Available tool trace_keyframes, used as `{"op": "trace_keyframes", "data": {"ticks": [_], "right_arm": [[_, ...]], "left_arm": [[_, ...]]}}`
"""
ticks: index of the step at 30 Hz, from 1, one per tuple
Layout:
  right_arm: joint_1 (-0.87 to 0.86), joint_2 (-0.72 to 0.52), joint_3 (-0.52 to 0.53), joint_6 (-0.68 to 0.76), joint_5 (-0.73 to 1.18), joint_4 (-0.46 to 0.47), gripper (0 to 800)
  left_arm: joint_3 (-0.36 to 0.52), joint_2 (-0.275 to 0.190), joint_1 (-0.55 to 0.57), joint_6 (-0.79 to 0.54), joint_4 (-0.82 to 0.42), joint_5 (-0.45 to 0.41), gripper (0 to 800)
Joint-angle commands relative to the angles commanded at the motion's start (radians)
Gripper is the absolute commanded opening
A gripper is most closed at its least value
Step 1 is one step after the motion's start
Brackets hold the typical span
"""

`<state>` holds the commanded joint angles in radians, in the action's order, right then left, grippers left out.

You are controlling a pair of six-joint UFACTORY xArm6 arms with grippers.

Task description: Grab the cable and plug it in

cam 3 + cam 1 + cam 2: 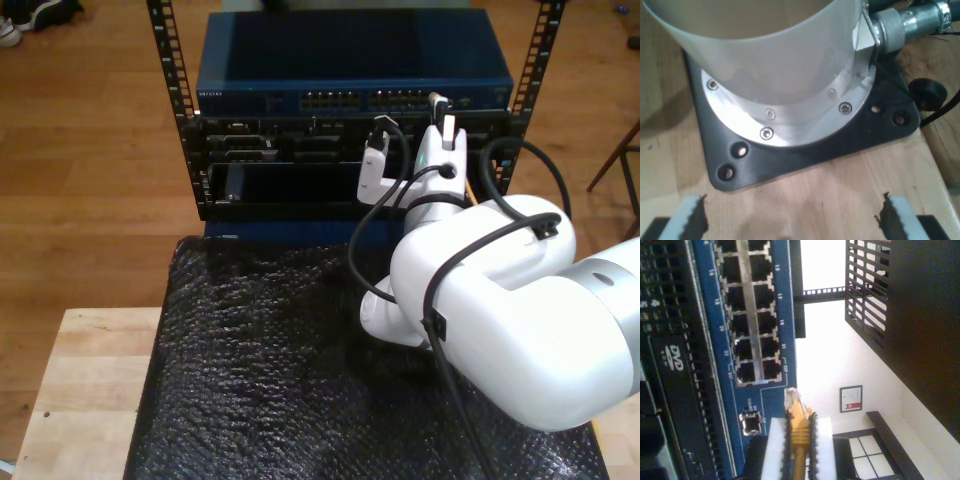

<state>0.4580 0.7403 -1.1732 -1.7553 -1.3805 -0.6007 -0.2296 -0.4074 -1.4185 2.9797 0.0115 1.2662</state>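
Note:
The cable (799, 432) is orange-yellow and ends in a small clear plug (792, 399). My second gripper (799, 421) is shut on it just behind the plug, which sticks out past the white pads (775, 440). The plug tip sits a short gap from the last ports (771, 369) of the blue network switch (715, 365), outside any port. In the exterior view my second gripper (441, 112) is raised at the right end of the switch's port rows (400, 99). My first gripper (792, 220) stands open with nothing between its pads (690, 217), over a wooden tabletop (810, 195).
The switch (350, 75) tops a black rack (300, 170) between perforated rails (165, 60). A DVD drive (675, 357) sits beside the switch. Black cables (360, 230) loop off the white arm (500, 310). A black mat (270, 350) covers the table. An arm's base (790, 65) on a black plate (875, 130) stands near my first gripper.

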Motion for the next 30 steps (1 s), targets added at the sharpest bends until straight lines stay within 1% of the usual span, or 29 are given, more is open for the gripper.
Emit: {"op": "trace_keyframes", "data": {"ticks": [19,30], "right_arm": [[0.002,0.003,-0.012,0.002,0.023,0.009,0],[0.002,0.028,-0.049,0.002,0.037,0.018,0]], "left_arm": [[0.0,0.0,0.0,0.0,0.0,0.0,800],[0.0,0.0,0.0,0.0,0.0,0.0,800]]}}
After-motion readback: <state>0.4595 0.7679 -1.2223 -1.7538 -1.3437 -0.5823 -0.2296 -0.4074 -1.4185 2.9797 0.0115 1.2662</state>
